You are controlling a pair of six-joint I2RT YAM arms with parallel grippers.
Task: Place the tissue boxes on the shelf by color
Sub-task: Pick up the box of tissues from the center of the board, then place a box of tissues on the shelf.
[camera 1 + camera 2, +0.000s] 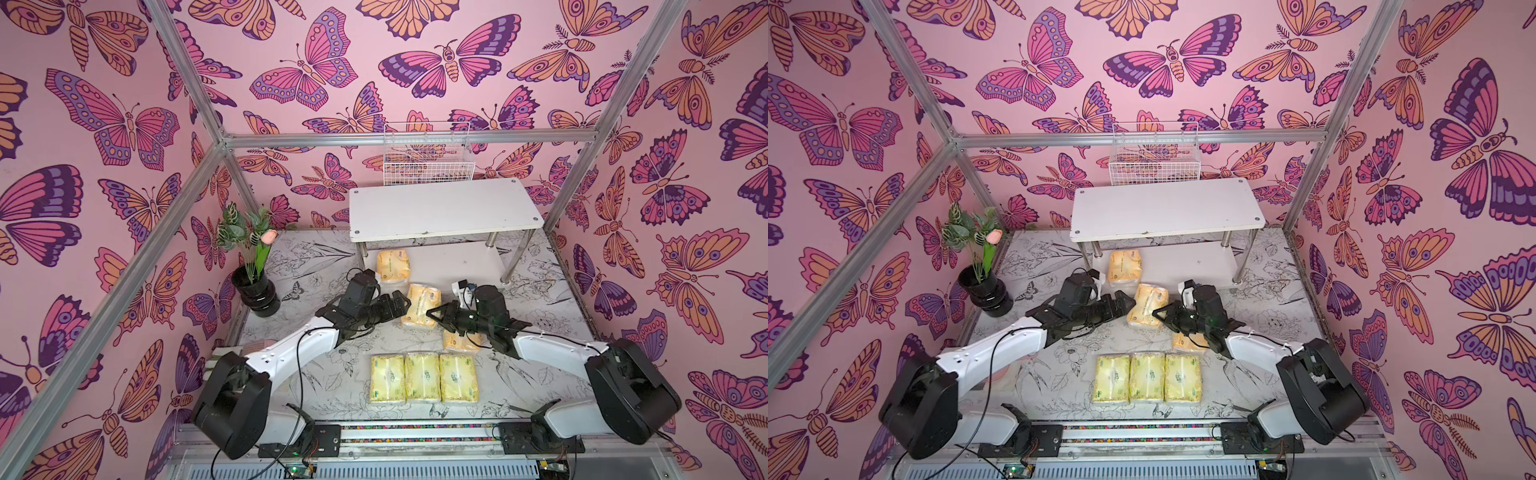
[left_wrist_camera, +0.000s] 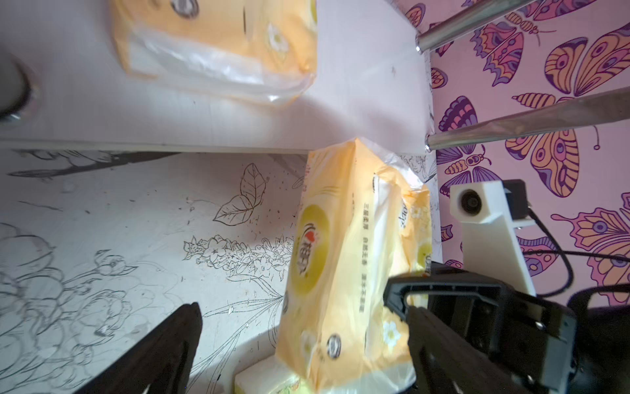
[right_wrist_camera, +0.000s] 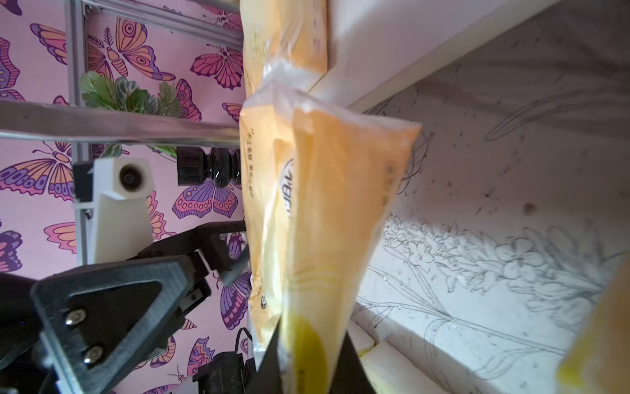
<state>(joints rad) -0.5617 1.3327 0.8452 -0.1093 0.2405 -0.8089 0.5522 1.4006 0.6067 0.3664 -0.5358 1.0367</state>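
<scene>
right gripper [image 1: 432, 312] pinching middle orange pack [image 1: 420, 300] | pack's long axis points toward shelf [image 1: 444, 208] | left gripper [image 1: 401, 305] spread wide beside it

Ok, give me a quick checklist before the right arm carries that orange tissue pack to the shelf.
1. Right end effector closed on the middle orange tissue pack: ok.
2. Left end effector open: ok.
3. Left end effector clear of that pack: cannot tell.
4. Pack lifted off the table: cannot tell.
5. Free room on the lower shelf board beside the orange pack already there: ok.
6. Top shelf board bare for the pale yellow-green packs: ok.
</scene>
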